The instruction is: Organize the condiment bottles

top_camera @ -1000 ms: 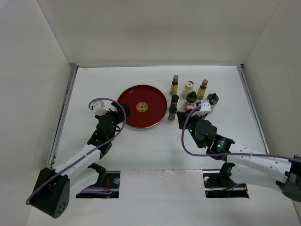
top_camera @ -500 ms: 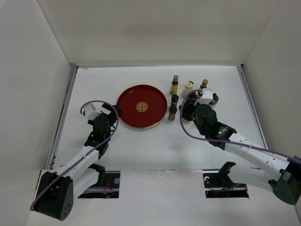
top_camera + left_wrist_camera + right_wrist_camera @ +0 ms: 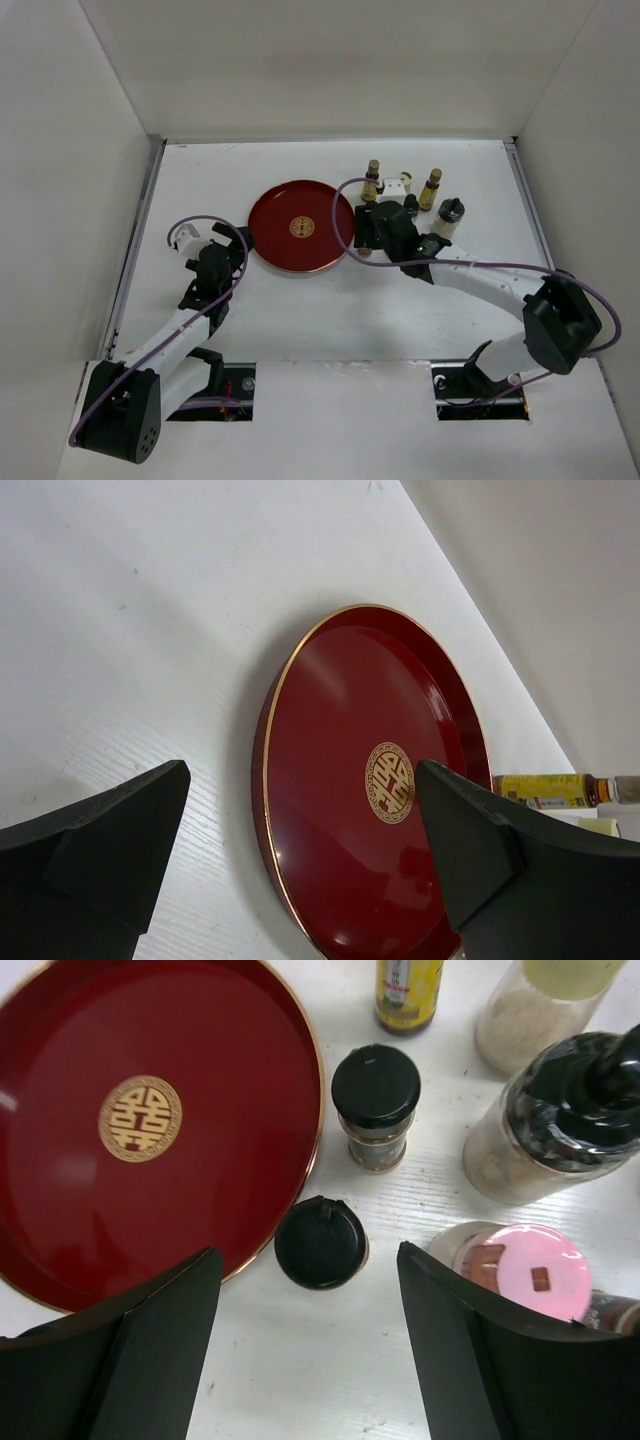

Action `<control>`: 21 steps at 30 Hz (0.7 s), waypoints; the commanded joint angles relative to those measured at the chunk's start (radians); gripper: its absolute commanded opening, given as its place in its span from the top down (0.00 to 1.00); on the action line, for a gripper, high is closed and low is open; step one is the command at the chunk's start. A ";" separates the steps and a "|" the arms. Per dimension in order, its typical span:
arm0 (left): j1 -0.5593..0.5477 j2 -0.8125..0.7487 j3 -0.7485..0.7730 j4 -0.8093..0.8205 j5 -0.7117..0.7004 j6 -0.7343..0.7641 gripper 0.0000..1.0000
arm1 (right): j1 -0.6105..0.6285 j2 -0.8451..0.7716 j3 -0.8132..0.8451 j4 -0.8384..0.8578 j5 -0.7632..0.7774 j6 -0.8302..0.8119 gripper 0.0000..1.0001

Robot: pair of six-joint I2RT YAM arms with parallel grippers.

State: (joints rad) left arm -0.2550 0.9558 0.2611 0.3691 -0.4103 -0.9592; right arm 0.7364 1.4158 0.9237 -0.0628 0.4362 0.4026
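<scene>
The condiment bottles stand in a cluster right of the red tray (image 3: 302,226). In the right wrist view I see a small black-capped bottle (image 3: 321,1243) beside the tray rim, a second black-capped jar (image 3: 376,1100), an amber bottle (image 3: 407,990), a cream jar (image 3: 545,1000), a dark-topped bottle (image 3: 570,1110) and a pink-capped jar (image 3: 522,1270). My right gripper (image 3: 308,1255) hovers open above the nearest black cap, holding nothing. From above, the right gripper (image 3: 365,232) covers both black-capped bottles. My left gripper (image 3: 232,240) is open and empty at the tray's left edge.
The tray (image 3: 370,780) with its gold emblem holds nothing. An amber bottle (image 3: 431,188) and a dark-capped bottle (image 3: 450,215) stand right of the right arm. White walls enclose the table on the left, right and far sides.
My right arm swung left and farther out over the bottle cluster, and its jaws went from shut to open. The left gripper backed a little leftward off the tray.
</scene>
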 commanded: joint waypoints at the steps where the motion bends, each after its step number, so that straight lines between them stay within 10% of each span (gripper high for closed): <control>1: 0.009 0.000 -0.006 0.037 0.024 -0.021 0.00 | -0.012 0.040 0.061 0.012 -0.005 -0.024 0.22; 9: 0.018 0.023 -0.013 0.065 0.051 -0.029 0.00 | -0.030 0.127 0.073 0.023 -0.002 -0.019 0.22; 21: 0.032 0.018 -0.019 0.080 0.083 -0.036 0.00 | 0.005 0.108 0.072 0.058 0.076 -0.037 0.60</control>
State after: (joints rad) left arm -0.2317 0.9913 0.2474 0.3946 -0.3485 -0.9825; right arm 0.7170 1.5711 0.9546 -0.0578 0.4492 0.3820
